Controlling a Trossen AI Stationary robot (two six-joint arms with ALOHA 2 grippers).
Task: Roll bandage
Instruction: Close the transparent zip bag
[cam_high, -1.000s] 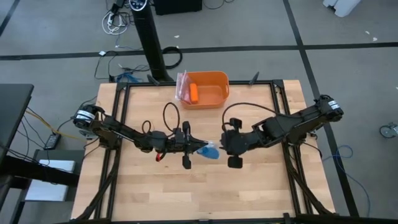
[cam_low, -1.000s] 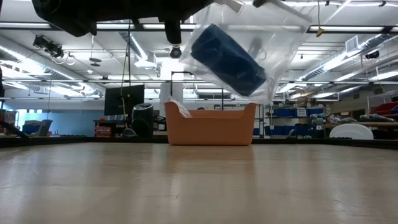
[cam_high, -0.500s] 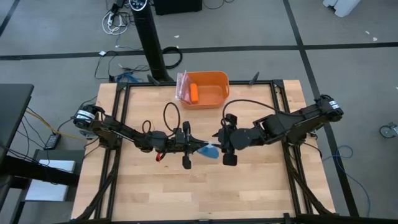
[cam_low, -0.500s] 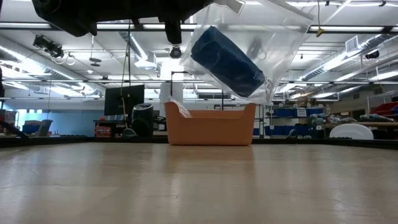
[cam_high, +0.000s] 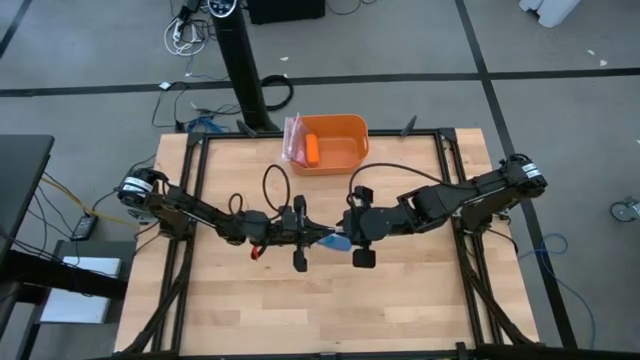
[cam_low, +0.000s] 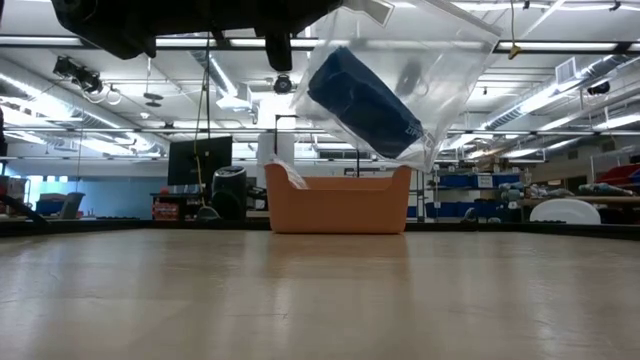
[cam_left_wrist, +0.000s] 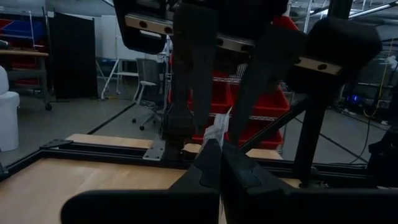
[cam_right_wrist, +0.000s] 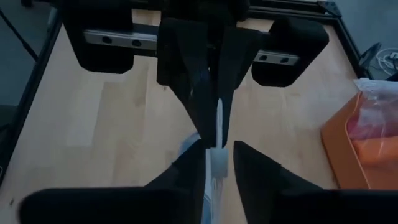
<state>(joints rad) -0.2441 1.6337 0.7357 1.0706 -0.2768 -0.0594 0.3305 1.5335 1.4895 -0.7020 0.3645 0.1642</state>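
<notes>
The bandage (cam_low: 365, 92) is a compact blue roll inside a clear plastic bag (cam_low: 445, 60), which hangs high above the table's middle. In the high view the bag (cam_high: 337, 243) shows between the two grippers. My left gripper (cam_high: 318, 240) is shut on the bag's edge. My right gripper (cam_high: 348, 238) faces it from the table's right, open. Its two fingers (cam_right_wrist: 186, 171) stand on either side of the bag's white edge strip (cam_right_wrist: 217, 160); whether they touch it, I cannot tell. My left gripper pinches the bag's edge (cam_left_wrist: 216, 134) between its two fingers, which lie level and point toward the table's right. The bag is lifted clear of the table. It hangs tilted below the hold with the blue roll slanting inside it.
An orange bin (cam_high: 345, 121) stands at the table's far middle edge, holding a small orange cylinder (cam_high: 312, 149) and another plastic bag (cam_high: 292, 135). It shows behind the hanging bag in the low view (cam_low: 340, 205). Black frame rails run along the table's sides.
My right gripper has moved toward the table's left, up to the bag and my left gripper, so that its fingers now stand around the bag's edge. The bag stays held and lifted in the same place.
</notes>
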